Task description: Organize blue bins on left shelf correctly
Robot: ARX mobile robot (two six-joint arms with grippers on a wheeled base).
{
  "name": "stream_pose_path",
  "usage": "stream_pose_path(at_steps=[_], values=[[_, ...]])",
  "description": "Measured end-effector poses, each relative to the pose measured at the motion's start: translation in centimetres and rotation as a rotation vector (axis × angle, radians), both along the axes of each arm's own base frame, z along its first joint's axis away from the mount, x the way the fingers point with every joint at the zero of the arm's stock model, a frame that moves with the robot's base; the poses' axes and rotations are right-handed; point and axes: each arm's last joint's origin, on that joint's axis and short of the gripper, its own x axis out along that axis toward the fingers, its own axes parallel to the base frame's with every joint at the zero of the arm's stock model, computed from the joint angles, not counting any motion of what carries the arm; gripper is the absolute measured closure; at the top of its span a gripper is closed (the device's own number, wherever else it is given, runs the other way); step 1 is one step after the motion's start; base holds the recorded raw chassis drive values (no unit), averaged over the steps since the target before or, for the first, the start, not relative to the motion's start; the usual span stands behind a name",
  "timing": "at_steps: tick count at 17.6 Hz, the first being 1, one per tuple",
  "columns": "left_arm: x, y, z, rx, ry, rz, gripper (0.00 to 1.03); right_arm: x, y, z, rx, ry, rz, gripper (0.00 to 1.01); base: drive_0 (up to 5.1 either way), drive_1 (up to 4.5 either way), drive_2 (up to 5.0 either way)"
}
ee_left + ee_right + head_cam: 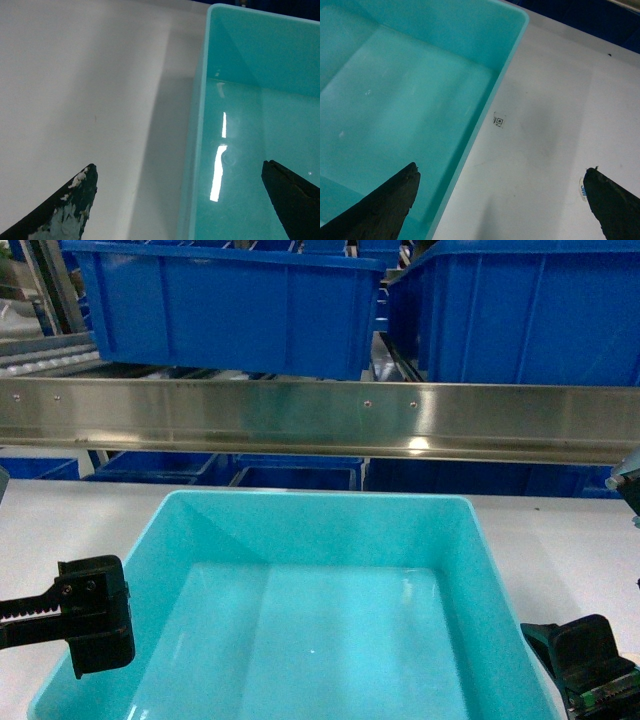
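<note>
Left gripper (95, 628) sits at the left wall of the turquoise tub (310, 540), low in the head view. Jaws spread wide, straddling the tub's left rim: in the left wrist view one finger (65, 210), paint chipped pale, hangs over the white table (85, 85) outside the tub, the other finger over the glossy inside. Nothing gripped; whether either finger touches the wall cannot be told.

The tub rests on the white table, centred in front of the robot, open side up, nothing inside, light streaks reflected on its floor. Its far rim lies close to the steel cross rail (320, 420) of the shelf ahead, below the rail in the head view. Behind and above the rail, two dark blue bins (230, 310) stand on the shelf tier, one left, one right; more dark blue bins show under the rail.

Right gripper (580, 650) is at the tub's right wall, near corner. Jaws also wide apart, straddling the right rim: in the right wrist view one finger (385, 207) over the tub's inside, the other over the table. Holding nothing. A small printed square marker (499, 121) lies on the table just beside the tub's right wall.
</note>
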Motion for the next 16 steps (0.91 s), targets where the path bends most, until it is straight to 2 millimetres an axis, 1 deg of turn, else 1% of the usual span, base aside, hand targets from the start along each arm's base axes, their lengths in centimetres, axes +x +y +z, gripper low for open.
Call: stream_pose_path(at_steps=[2, 5, 9, 13, 16], values=[[0.4, 0.1, -0.3, -0.005, 0.014, 0.009, 0.05, 0.5, 0.4, -0.4, -0.023, 0.03, 0.025, 0.03, 0.0, 0.0, 0.0], [0.5, 0.1, 0.2, 0.007, -0.018, 0.012, 0.05, 0.5, 0.5, -0.3, -0.03, 0.02, 0.031, 0.03, 0.0, 0.0, 0.0], [0.5, 0.1, 0.2, 0.007, -0.017, 0.012, 0.05, 0.5, 0.5, -0.3, -0.036, 0.02, 0.034, 0.03, 0.0, 0.0, 0.0], [0.7, -0.1, -1.2, 0.022, 0.043, 0.019, 0.05, 1.6, 0.9, -1.1, -0.103, 0.049, 0.058, 0.03, 0.0, 0.0, 0.0], [1.5, -0.5, -0.8, 0.017, 0.026, 0.01, 0.05, 2.2, 1.1, -1.3, -0.133, 0.045, 0.073, 0.03, 0.0, 0.0, 0.0]])
